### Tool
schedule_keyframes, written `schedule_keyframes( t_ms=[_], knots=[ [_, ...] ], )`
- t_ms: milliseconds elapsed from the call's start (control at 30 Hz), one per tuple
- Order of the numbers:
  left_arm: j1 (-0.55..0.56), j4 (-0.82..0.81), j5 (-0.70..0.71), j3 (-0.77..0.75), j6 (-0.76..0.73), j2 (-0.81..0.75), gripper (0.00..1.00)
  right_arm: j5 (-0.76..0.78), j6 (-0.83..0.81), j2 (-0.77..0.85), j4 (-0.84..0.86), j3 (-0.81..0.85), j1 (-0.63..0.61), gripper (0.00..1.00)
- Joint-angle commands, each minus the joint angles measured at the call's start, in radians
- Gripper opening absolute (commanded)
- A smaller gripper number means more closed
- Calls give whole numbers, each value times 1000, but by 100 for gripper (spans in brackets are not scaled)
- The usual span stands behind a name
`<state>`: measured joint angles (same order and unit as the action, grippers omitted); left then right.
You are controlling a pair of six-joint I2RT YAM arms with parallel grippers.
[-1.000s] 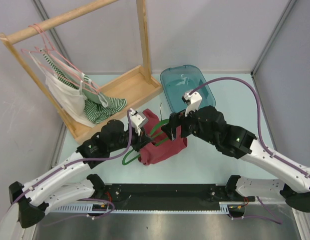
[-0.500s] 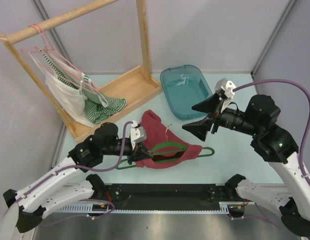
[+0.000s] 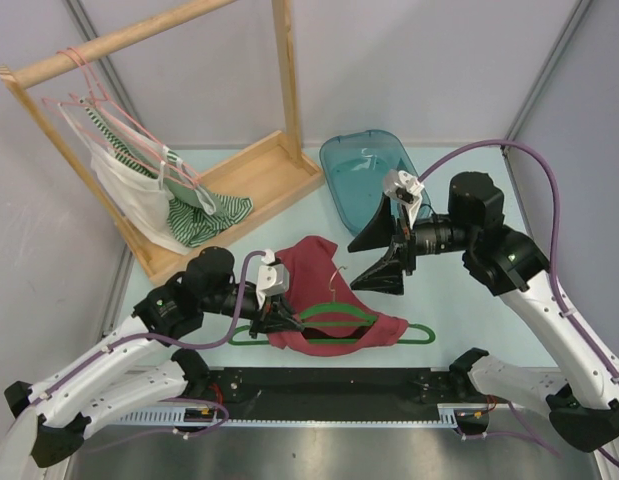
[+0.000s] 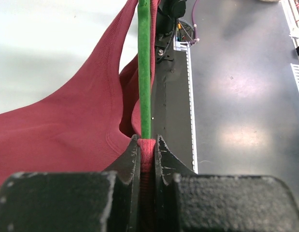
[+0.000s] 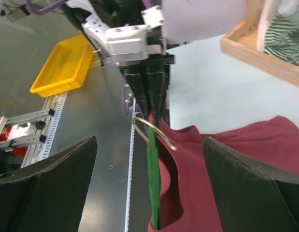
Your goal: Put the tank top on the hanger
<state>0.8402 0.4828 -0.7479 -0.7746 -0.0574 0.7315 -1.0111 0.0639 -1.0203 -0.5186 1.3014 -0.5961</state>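
**Top view:** The left gripper [image 3: 276, 312] is clamped on the tank top [image 3: 311, 265] and the hanger [image 3: 339, 312], which extend to its right over the table [image 3: 459, 310]. The right gripper [image 3: 381, 252] hovers beyond the garment with its jaws spread wide, holding nothing. A teal bin [image 3: 374, 180] sits just behind it. A wooden rack [image 3: 286, 90] stands beyond the left gripper.

**Left wrist view:** The jaws are pinched onto red fabric. The green bar runs straight ahead from them.

**Right wrist view:** The metal hook [image 5: 151, 131] lies between the wide-set fingers, touching neither. A yellow tray [image 5: 62, 63] lies farther off.
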Motion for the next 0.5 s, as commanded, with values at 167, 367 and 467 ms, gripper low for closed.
schedule_keyframes(
  t_ms=[167, 367, 467],
  knots=[
    [3, -52, -71, -18, -24, 8, 0, 2, -7, -30, 58, -10, -122, 92],
    [3, -61, -56, -14, -15, 5, 0, 67, 1, -34, 77, -16, -165, 76],
    [3, -67, -39, -11, -12, 2, 0, 115, 7, -26, 72, -16, -175, 60]
  ],
)
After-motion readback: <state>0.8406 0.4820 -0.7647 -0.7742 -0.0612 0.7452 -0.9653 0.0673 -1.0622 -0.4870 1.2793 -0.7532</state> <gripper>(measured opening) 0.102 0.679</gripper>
